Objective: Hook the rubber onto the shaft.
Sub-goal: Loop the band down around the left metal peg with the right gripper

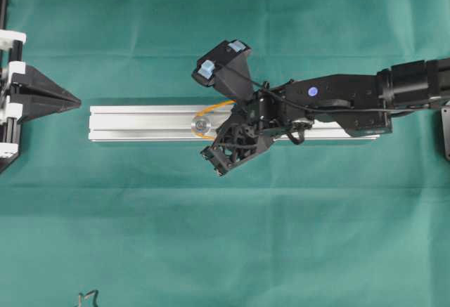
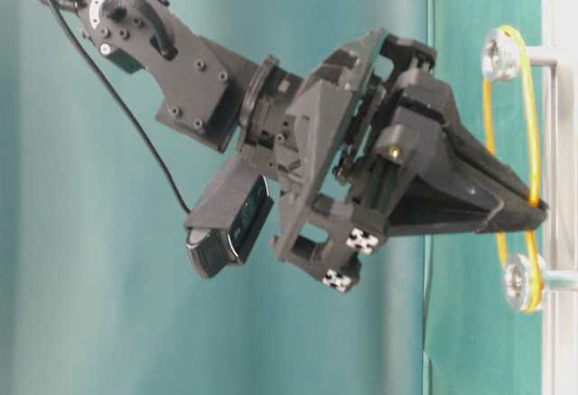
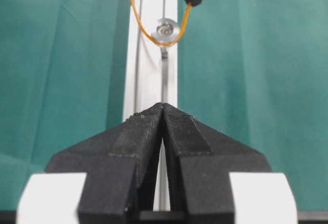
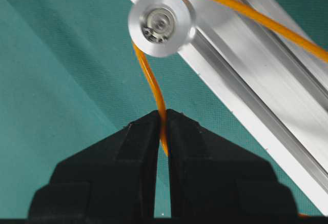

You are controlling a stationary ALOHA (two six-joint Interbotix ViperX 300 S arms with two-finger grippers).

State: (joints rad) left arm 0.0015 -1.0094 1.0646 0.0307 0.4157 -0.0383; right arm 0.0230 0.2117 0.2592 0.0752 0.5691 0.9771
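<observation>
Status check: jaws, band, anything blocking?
Right gripper jaws shut on the rubber band. Band looped round two shafts. Left gripper shut, empty, clear of the rail. Nothing blocking.

We see the rubber band [image 4: 154, 88], thin and orange, stretched taut as a closed loop. One end wraps round the shaft [image 4: 161, 24], a round silver pulley with a flanged rim standing on the aluminium rail [image 1: 140, 123]. In the table-level view the band [image 2: 533, 115] runs between two such pulleys, its strand pinched away from the rail
</observation>
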